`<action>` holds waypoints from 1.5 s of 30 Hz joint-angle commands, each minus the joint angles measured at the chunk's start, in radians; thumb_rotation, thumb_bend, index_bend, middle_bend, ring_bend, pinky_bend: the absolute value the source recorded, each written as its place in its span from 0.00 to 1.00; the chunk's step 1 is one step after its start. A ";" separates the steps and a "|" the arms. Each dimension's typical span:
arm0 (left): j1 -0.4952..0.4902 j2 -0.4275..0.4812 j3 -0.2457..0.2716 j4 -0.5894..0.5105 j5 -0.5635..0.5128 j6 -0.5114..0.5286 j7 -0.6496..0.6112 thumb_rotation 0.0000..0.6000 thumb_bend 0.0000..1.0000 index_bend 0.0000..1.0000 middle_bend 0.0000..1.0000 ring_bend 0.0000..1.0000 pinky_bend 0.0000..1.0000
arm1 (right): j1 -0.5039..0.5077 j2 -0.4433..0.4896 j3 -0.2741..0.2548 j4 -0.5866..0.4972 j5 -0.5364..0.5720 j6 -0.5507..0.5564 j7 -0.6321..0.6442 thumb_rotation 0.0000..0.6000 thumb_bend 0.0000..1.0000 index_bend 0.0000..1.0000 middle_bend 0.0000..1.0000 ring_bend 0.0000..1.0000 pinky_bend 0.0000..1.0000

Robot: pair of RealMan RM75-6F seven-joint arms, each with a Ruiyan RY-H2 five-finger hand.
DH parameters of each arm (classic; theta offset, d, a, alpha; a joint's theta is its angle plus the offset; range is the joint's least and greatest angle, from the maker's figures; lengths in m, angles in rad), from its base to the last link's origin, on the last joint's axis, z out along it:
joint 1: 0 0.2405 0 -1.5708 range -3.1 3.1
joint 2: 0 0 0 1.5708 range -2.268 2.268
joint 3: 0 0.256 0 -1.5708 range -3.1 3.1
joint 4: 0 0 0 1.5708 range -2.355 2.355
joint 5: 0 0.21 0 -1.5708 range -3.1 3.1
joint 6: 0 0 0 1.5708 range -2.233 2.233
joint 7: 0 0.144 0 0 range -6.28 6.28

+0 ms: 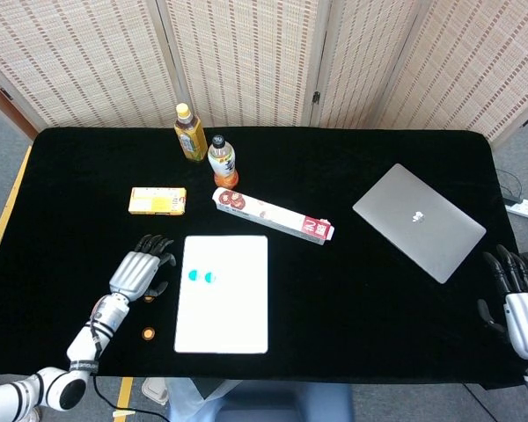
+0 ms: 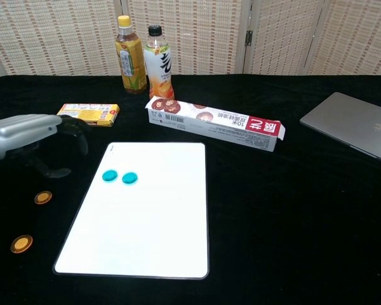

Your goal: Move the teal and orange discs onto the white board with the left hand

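Note:
Two teal discs (image 2: 110, 176) (image 2: 129, 178) lie side by side on the white board (image 2: 152, 222), near its upper left; the head view shows them as one pair of teal discs (image 1: 201, 276). Two orange discs (image 2: 42, 197) (image 2: 21, 243) rest on the black cloth left of the board; both orange discs show in the head view. My left hand (image 2: 33, 136) (image 1: 137, 272) hovers left of the board, empty, fingers curved and apart, just above the farther orange disc. My right hand (image 1: 514, 294) stays at the table's right edge, fingers spread, holding nothing.
A yellow box (image 2: 87, 114) lies behind the left hand. Two bottles (image 2: 131, 56) (image 2: 159, 62) stand at the back. A long snack box (image 2: 216, 124) lies beyond the board's far edge. A closed laptop (image 1: 419, 221) sits to the right.

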 commanded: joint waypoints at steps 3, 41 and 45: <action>0.058 0.015 0.058 0.018 0.047 0.038 -0.032 1.00 0.40 0.41 0.13 0.00 0.00 | 0.005 -0.001 -0.001 -0.006 -0.007 -0.003 -0.008 1.00 0.48 0.00 0.00 0.00 0.00; 0.111 -0.050 0.063 0.137 0.082 -0.005 -0.072 1.00 0.40 0.47 0.13 0.00 0.00 | 0.003 0.004 -0.008 -0.033 -0.015 0.005 -0.037 1.00 0.48 0.00 0.00 0.00 0.00; 0.110 -0.050 0.060 0.141 0.086 -0.011 -0.079 1.00 0.41 0.50 0.13 0.01 0.00 | 0.000 0.006 -0.009 -0.035 -0.015 0.009 -0.037 1.00 0.48 0.00 0.00 0.00 0.00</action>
